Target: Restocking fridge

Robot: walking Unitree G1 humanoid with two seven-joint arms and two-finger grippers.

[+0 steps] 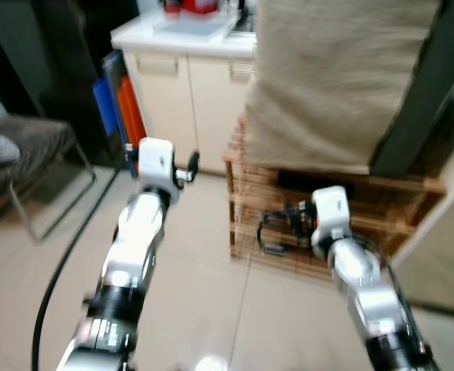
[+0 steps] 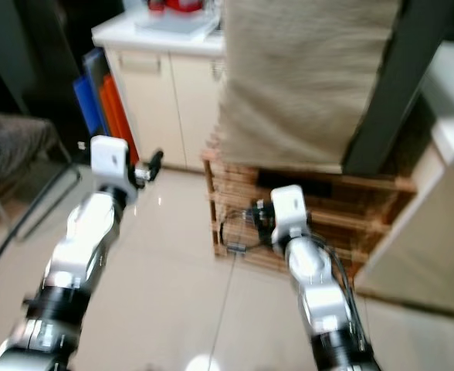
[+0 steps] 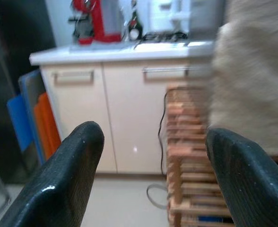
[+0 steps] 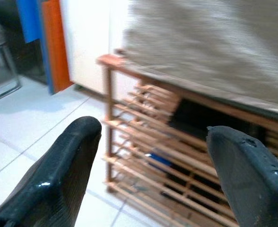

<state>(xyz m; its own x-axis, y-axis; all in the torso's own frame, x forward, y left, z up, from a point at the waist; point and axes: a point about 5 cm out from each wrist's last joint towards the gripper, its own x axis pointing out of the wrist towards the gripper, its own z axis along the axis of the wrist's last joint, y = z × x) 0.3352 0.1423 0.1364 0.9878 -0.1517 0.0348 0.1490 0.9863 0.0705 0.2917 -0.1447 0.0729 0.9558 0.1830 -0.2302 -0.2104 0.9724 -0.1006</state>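
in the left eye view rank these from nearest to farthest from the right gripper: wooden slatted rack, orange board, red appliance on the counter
From the right gripper:
1. wooden slatted rack, directly ahead of the gripper, under the beige cloth.
2. orange board, off to the robot's left, leaning by the white cabinet.
3. red appliance, up on the counter, farthest back.

A beige cloth point(image 1: 335, 77) drapes the slatted brown wooden rack point(image 1: 258, 216) beside cream cabinets point(image 1: 188, 100) and blue-and-orange boards point(image 1: 119, 100).

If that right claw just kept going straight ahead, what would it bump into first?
Probably the slatted wooden rack under the beige cloth; the open right gripper points at its slats, though blur leaves depth unclear.
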